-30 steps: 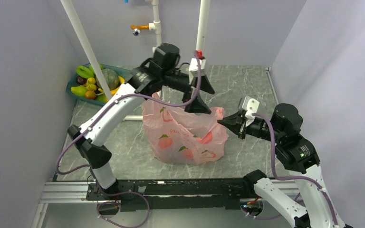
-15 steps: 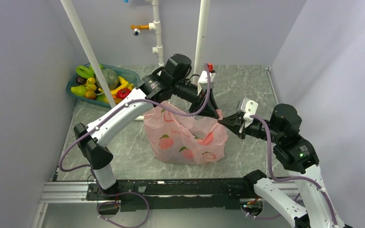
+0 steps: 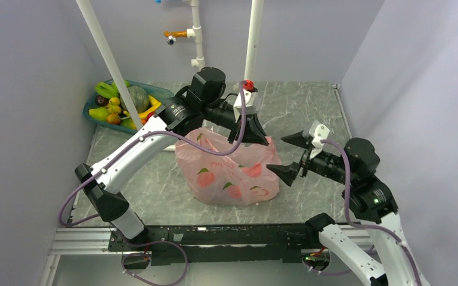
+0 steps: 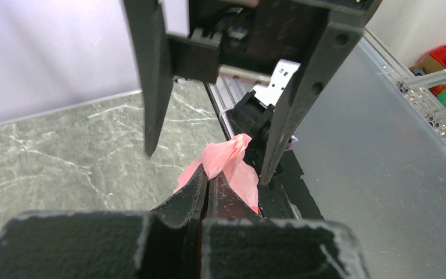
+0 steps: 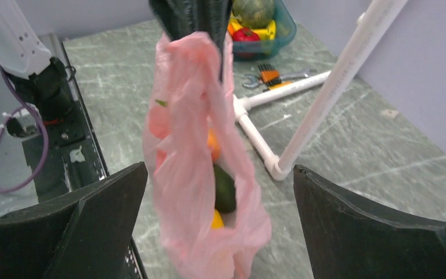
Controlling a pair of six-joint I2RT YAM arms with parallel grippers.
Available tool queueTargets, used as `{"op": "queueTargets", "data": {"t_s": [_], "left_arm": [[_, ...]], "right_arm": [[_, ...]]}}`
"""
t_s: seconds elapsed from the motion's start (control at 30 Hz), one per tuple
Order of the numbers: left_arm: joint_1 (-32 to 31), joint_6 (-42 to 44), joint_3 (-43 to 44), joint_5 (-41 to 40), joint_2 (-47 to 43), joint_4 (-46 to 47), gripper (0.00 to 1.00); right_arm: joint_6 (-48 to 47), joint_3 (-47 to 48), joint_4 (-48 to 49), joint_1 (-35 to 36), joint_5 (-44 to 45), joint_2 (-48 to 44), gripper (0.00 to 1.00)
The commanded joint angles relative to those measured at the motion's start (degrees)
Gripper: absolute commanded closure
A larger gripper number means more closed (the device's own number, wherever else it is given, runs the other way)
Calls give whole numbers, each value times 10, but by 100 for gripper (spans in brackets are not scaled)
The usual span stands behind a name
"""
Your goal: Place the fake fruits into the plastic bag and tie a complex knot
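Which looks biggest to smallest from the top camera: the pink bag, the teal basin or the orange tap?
1. pink bag: largest.
2. teal basin: smaller, though it sits farther back and is partly hidden.
3. orange tap: smallest, and farthest back.

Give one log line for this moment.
left hand: shut on bag | right hand: open, beside bag | fruits: inside bag

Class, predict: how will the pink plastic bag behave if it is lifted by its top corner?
Probably floppy: the plastic bag drapes in limp folds. Likely bottom-heavy and swingy, since fake fruits sag low inside. Thin film may stretch.
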Motion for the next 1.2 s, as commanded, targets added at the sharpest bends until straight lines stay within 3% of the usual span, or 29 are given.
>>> {"op": "queueTargets", "data": {"t_s": [0.0,0.1,0.2,0.23,0.27,0.3,0.33,0.37,0.4,0.43,0.5,0.53,0.57,0.6,0.73,0.93,0.97,1.1,1.17], "left_arm": [[-1,1,20,33,-9,27,100],[-4,-1,20,42,-11,27,100],[-7,-2,13,32,-18,30,100],[-9,-7,7,28,-22,36,100],[-9,-9,6,24,-23,41,100],[-9,-10,6,14,-24,43,100],[-7,-16,6,4,-27,47,100],[-3,-18,6,-9,-32,49,100],[2,-15,2,-28,-41,43,100],[10,-2,-8,-52,-59,34,88],[42,41,-56,-81,-97,2,33],[54,76,-85,-89,-117,-23,11],[69,122,-126,-99,-136,-53,2],[80,173,-155,-111,-150,-84,1],[88,310,-239,-186,-175,-139,1],[87,348,-341,-217,-200,-68,1],[82,349,-350,-215,-204,-74,6],[37,322,-455,-257,-258,-25,65],[9,312,-539,-297,-299,43,87]], "right_arm": [[63,-51,189,0,-62,43,0],[75,-82,265,0,-88,64,4],[66,-106,291,2,-107,79,22],[71,-120,308,2,-116,79,30],[74,-137,321,5,-124,81,47],[73,-147,323,8,-130,82,57],[66,-154,318,12,-132,84,77],[58,-161,310,13,-132,82,91],[47,-168,299,13,-128,77,100],[36,-173,289,13,-122,69,100],[21,-178,270,13,-112,51,100],[16,-177,259,13,-110,45,100],[14,-177,252,13,-108,41,100],[13,-177,245,13,-106,38,100],[14,-183,237,13,-101,30,100],[43,-193,239,13,-73,31,100],[55,-193,240,13,-65,35,100],[133,-218,264,13,-5,47,100],[172,-238,278,13,24,55,100]]}}
